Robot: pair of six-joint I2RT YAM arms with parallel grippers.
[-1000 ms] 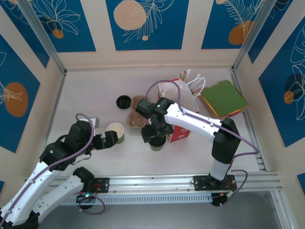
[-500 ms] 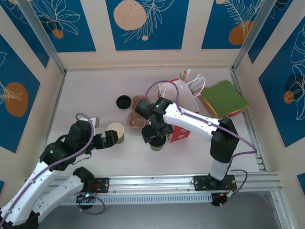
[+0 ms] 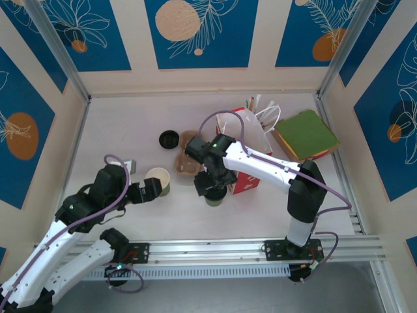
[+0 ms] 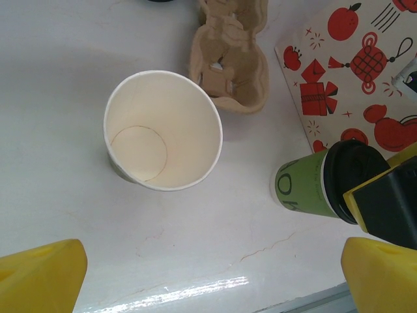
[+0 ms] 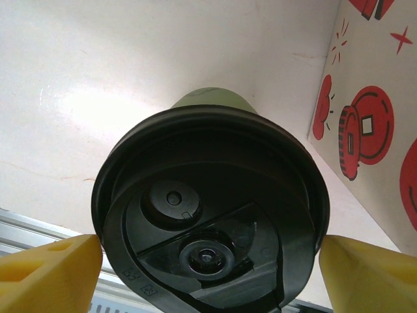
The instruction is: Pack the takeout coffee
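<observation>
Right arm is doing the pickup part of the packing right now. The takeout coffee point(image 3: 215, 195) is standing upright on the bench point(image 3: 130, 130), just beside the red-and-white bag point(image 3: 254, 134) and not in it yet. The right gripper point(image 3: 210, 186) is coming at it from above. In the wrist view its jaws are spread wide around the black lid, with the yellow pads point(image 5: 49, 274) on either side of the rim, so I'm reading that as lining up on the cup and not a grip yet.

The left gripper point(image 4: 212, 277) is hanging with its jaws wide apart and nothing in them, looking down at the lidless cup point(image 4: 163, 130). A cardboard carrier point(image 4: 228, 55) is lying just past that cup.

My guess for the next move: close the jaws, lift straight up, keep the cup level so the lid isn't popping off, then carry it over to the bag's mouth and lower it in. The grip is looking like it'll be on the lid rim, not on the green body, so I'm thinking a slow lift is the safe call. The bag is much taller than the cup, so it's needing a fair bit of height to clear the top edge and the handles.
</observation>
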